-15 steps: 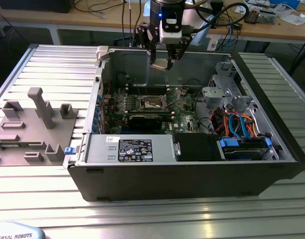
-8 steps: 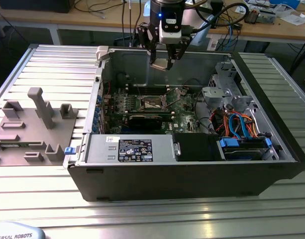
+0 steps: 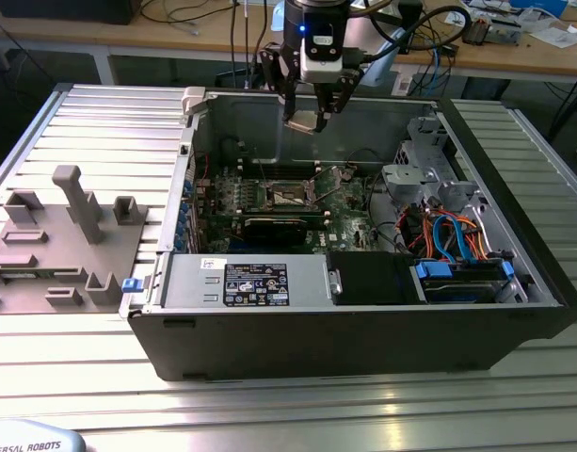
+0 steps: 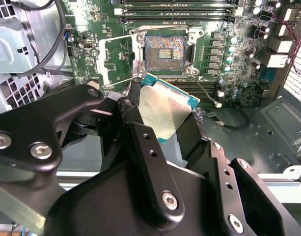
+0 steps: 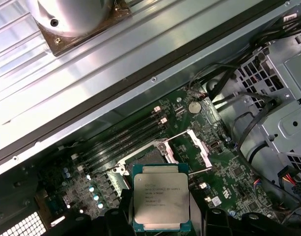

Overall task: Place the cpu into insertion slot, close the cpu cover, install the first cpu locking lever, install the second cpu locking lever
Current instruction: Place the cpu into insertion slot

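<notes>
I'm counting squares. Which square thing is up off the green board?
The cpu, the silver chip held in the gripper; the insertion slot and cpu cover are on the green board.

Noted open computer case point(image 3: 363, 330) on ribbed metal table point(image 3: 109, 122). Found grey fixture block point(image 3: 67, 240) outside case, at the exterior view's left. Recorded power supply point(image 3: 255, 282) and blue cables point(image 3: 448, 235) inside case.

The chip point(image 5: 161, 201) has a silver-grey top with a green border. The socket point(image 4: 165, 50) shows a dark field with gold glints inside a black rim, on a green circuit board point(image 4: 89, 27). The cables point(image 3: 446, 235) are blue and orange.
</notes>
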### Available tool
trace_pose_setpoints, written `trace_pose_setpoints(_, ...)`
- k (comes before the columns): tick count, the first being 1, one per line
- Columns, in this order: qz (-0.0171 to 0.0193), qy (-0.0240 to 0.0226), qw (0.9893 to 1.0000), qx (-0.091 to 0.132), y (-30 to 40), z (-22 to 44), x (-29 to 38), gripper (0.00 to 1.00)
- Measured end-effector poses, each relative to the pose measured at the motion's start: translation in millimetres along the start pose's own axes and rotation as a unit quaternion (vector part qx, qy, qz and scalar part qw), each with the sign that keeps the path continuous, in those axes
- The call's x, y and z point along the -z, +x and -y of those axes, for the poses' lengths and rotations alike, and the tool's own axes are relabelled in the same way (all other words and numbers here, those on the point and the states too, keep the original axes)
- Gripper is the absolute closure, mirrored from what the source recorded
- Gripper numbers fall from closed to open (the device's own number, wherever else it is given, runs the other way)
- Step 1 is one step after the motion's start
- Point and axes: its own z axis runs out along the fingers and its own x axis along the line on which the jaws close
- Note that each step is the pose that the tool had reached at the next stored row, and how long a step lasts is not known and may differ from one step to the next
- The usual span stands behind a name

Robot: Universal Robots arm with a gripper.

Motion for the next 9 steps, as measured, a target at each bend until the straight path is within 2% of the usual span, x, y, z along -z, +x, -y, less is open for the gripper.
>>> trace_pose_setpoints(9,0.0004,0.0000,1.0000,-0.006,0.0,0.0,0.0,0.46)
